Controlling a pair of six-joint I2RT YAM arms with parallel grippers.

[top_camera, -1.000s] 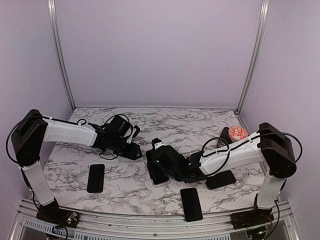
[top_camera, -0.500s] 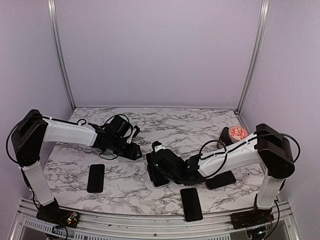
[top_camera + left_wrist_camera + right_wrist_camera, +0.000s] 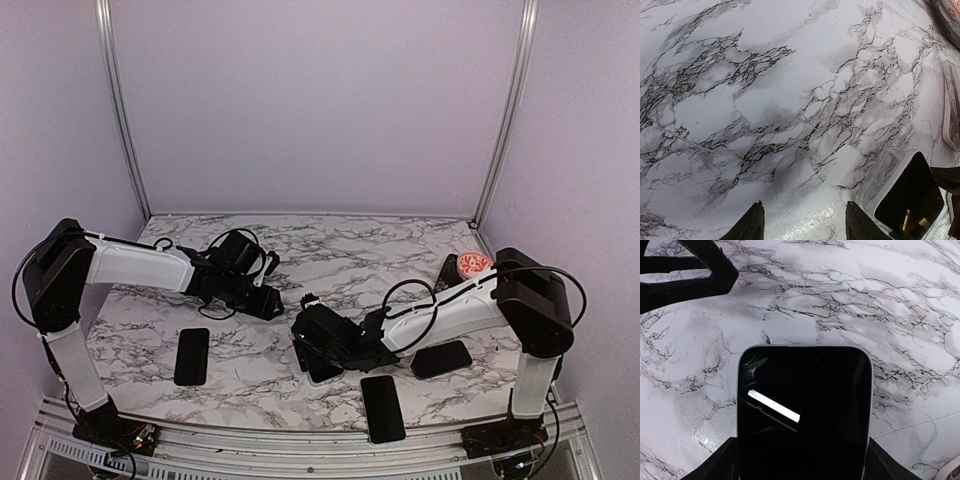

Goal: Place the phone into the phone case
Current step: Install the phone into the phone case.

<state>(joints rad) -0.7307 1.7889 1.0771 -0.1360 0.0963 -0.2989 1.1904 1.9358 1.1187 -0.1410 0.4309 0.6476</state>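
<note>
A black phone (image 3: 805, 410) with a pale rim is held tilted over the clear phone case, and my right gripper (image 3: 802, 460) is shut on its sides, one finger against each long edge. From above, this phone (image 3: 318, 362) sits at the table's middle under the right gripper (image 3: 308, 340). In the left wrist view a corner of the clear phone case (image 3: 881, 172) shows beneath the phone (image 3: 910, 197) at lower right. My left gripper (image 3: 805, 222) hovers open over bare marble just left of it, with nothing between its fingers. From above, the left gripper (image 3: 270, 303) is up and left of the phone.
Three other dark phones lie on the table: one at front left (image 3: 192, 355), one at the front edge (image 3: 383, 408), one under the right arm (image 3: 441, 358). A pink patterned case (image 3: 473, 267) leans at the back right. The left arm's dark links (image 3: 685, 270) cross the right wrist view's top left.
My right gripper has lowered the phone toward the case and a little toward the near edge. The left arm has not moved.
</note>
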